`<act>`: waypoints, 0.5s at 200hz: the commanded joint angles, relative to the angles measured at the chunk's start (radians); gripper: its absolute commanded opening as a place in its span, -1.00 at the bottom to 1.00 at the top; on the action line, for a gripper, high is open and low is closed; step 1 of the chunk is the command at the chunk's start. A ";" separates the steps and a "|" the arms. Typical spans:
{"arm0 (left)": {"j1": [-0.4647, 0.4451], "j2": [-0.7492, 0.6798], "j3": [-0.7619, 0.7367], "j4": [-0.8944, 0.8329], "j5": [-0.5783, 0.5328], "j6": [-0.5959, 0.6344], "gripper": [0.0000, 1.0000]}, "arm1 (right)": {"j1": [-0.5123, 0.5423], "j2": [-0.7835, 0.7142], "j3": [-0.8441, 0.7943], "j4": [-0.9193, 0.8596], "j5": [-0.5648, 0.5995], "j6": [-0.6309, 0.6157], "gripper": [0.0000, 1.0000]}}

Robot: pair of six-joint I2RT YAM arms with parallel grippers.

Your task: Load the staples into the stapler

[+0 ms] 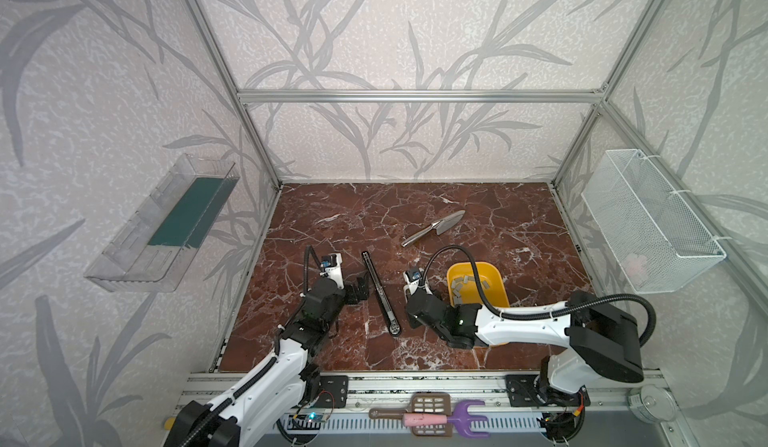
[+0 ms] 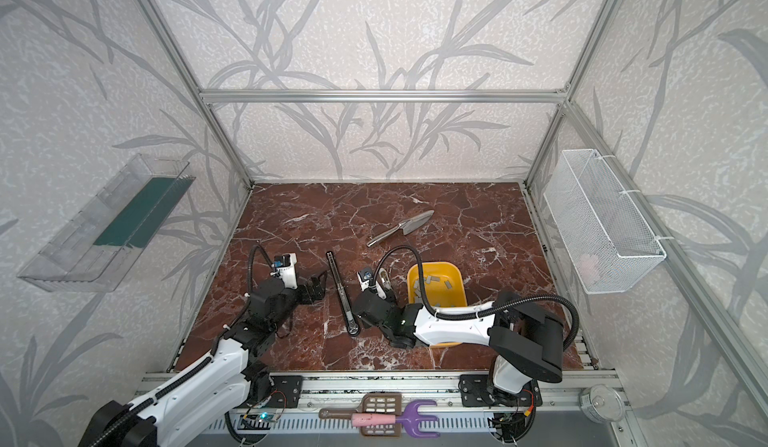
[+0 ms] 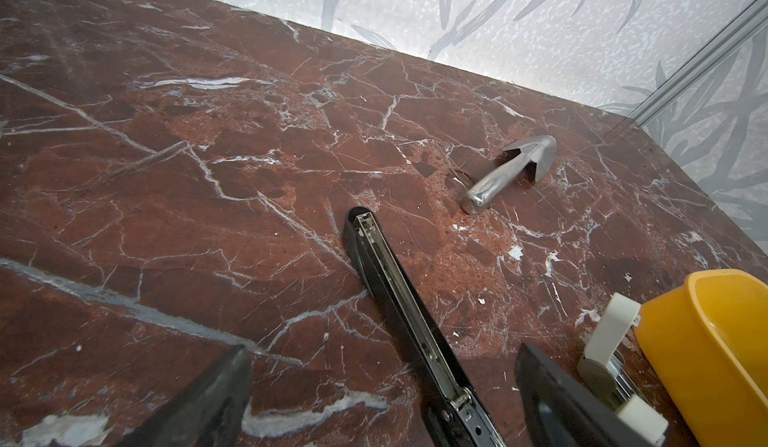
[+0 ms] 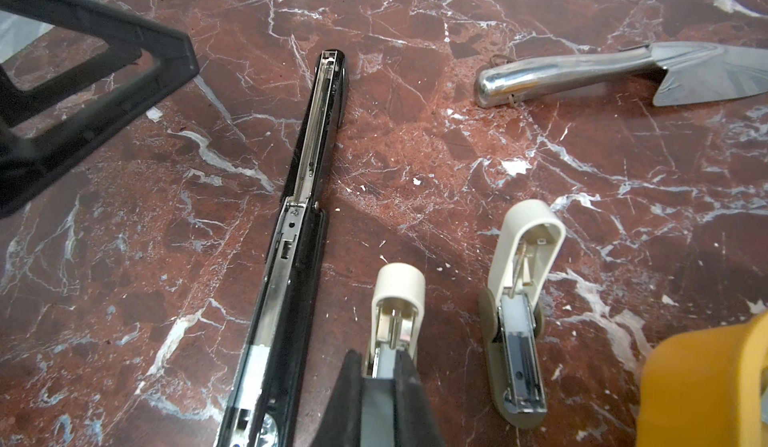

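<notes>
While the left gripper (image 1: 360, 289) stands wide open and empty left of the long black stapler (image 1: 380, 295), the right gripper (image 4: 384, 368) pinches a grey strip of staples right of it; flat grey staples (image 1: 465, 285) lie farther right, in a glossy yellow tray (image 1: 496, 297).

The red-brown marble table (image 1: 332, 224) bore a long black stapler (image 1: 380, 293), laid open flat. Right of it lay an opened beige stapler (image 4: 521, 316), farther right a yellow tray (image 1: 469, 265), and beyond it to the left a steel trowel (image 1: 434, 228).

Small flat grey metal staples (image 1: 458, 287) lie scattered loose inside the yellow plastic tub (image 1: 498, 276). Just beside that tub, my right gripper (image 4: 378, 368) clamps a grey strip of staples above the small cream stapler (image 4: 398, 299), metal channel exposed.
</notes>
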 commanded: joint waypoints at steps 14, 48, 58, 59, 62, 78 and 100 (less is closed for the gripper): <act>-0.001 0.003 0.016 0.010 -0.018 0.000 0.98 | 0.003 0.020 -0.006 0.034 0.018 0.023 -0.81; 0.000 0.005 0.016 0.010 -0.020 -0.001 0.99 | 0.003 0.030 -0.012 0.052 0.017 0.030 -0.81; -0.001 0.006 0.018 0.010 -0.019 -0.001 0.98 | 0.003 0.033 -0.012 0.054 0.017 0.030 -0.82; -0.001 0.006 0.017 0.010 -0.019 -0.001 0.98 | 0.002 0.034 -0.012 0.054 0.017 0.030 -0.82; 0.000 0.005 0.017 0.010 -0.019 -0.001 0.98 | 0.003 0.035 -0.013 0.054 0.016 0.030 -0.81; -0.001 0.005 0.018 0.009 -0.018 -0.001 0.98 | 0.003 0.037 -0.013 0.059 0.020 0.030 -0.81; 0.000 0.004 0.018 0.010 -0.018 -0.001 0.98 | 0.002 0.033 -0.016 0.063 0.026 0.027 -0.81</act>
